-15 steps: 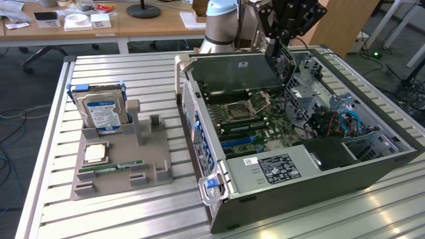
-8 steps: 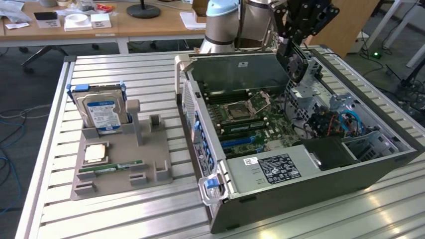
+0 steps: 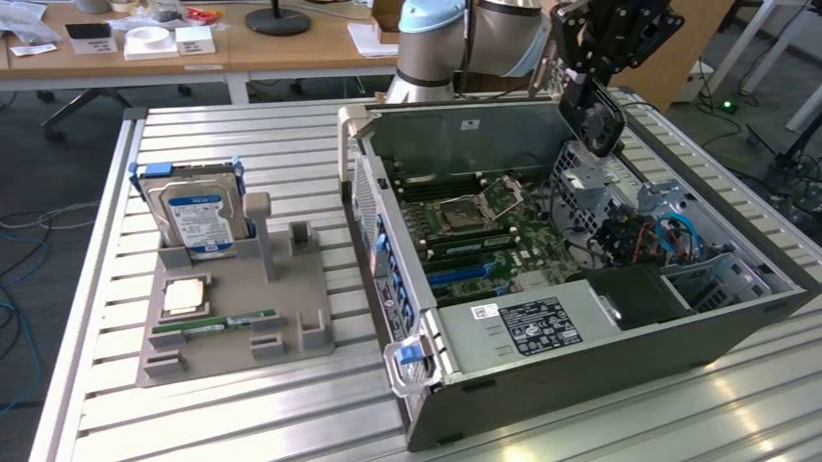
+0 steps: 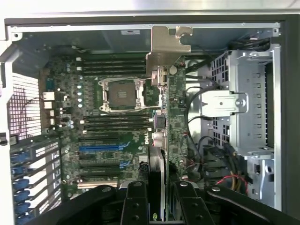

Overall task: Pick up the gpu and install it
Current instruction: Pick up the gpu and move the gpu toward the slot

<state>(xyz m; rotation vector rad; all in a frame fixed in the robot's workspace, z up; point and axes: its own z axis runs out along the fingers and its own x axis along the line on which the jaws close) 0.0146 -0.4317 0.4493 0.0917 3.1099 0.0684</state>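
Silver slats of the desk (image 3: 257, 423) lie bare round the open computer case (image 3: 565, 366), which sits close beside the grey tray (image 3: 298, 322) on the exterior view's left. Grey walls rim the motherboard (image 3: 482, 236) on every side, and we find the space above it open. On the exterior view's right, the drive cage (image 3: 587, 188) and its cables crowd the board's edge. We see the hand (image 3: 595, 91) over the case's far rim, partly closed and gripping the gpu (image 3: 602, 120), which hangs above the case with its dark fan face showing. From the wrist, the card stands edge-on between the black fingers (image 4: 135, 206), silver bracket (image 4: 168, 44) at its far end
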